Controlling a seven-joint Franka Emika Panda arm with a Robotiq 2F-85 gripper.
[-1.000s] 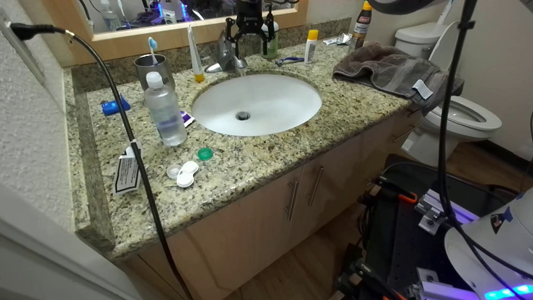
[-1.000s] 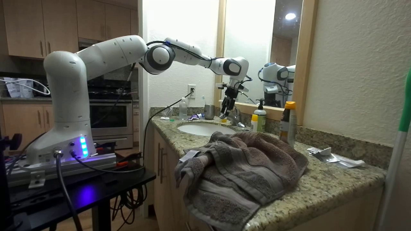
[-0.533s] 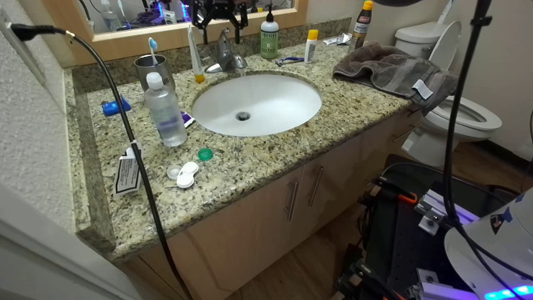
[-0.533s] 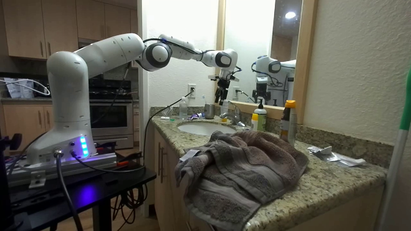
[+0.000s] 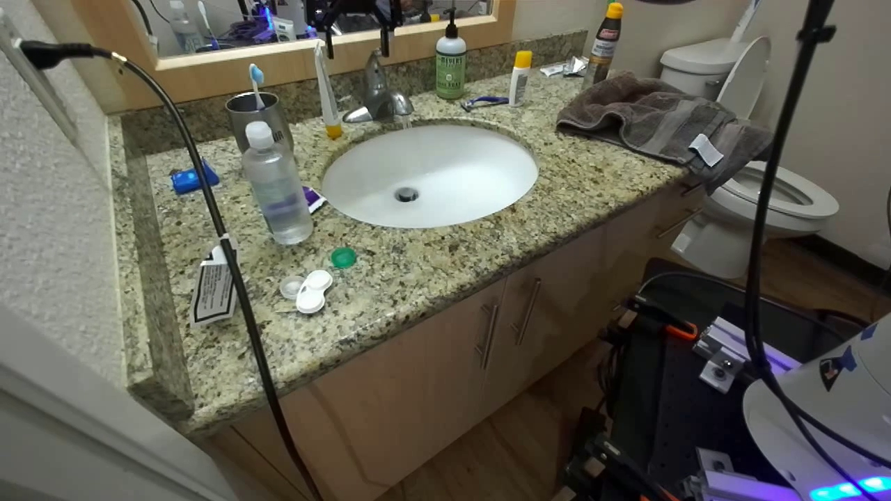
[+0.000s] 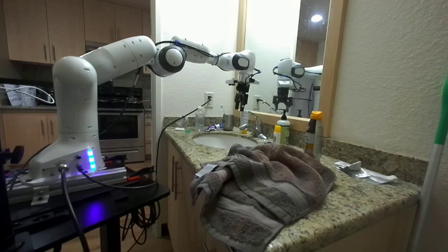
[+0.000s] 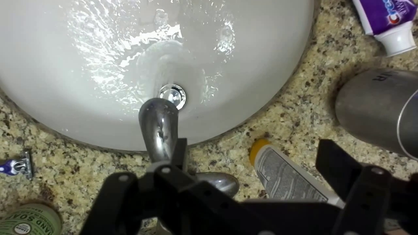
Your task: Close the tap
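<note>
Several small things lie nearest us on the left of the table (image 5: 424,261) in an exterior view, among them a white lens case (image 5: 314,291) and a green cap (image 5: 343,257). Behind them a clear bottle (image 5: 277,188) stands upright. Farther in, to its right, the sink (image 5: 473,174) shows bright rippling water (image 7: 104,65) in the wrist view, which we take to be running; a faint stream (image 5: 407,121) seems to fall from the spout (image 5: 401,104).

Our tap (image 5: 379,101) sits at the sink's far edge, a white tube (image 5: 327,97) on its left and a soap bottle (image 5: 450,73) on its right, its lever (image 5: 376,73) standing up. The gripper (image 5: 357,53) hangs above and apart from it, jaws spread and pinching nothing.

The step, as we judge it, is to push that lever, probably down, until the flow stops. We would bring the jaws together first to make one firm pusher, line them up over the lever, which one jaw seems to cover in the wrist view, and press slowly. We should spare the tube, which looks easy to topple, and the mirror (image 6: 271,42) just beyond. If the lever resists, we should ease off rather than force it.
</note>
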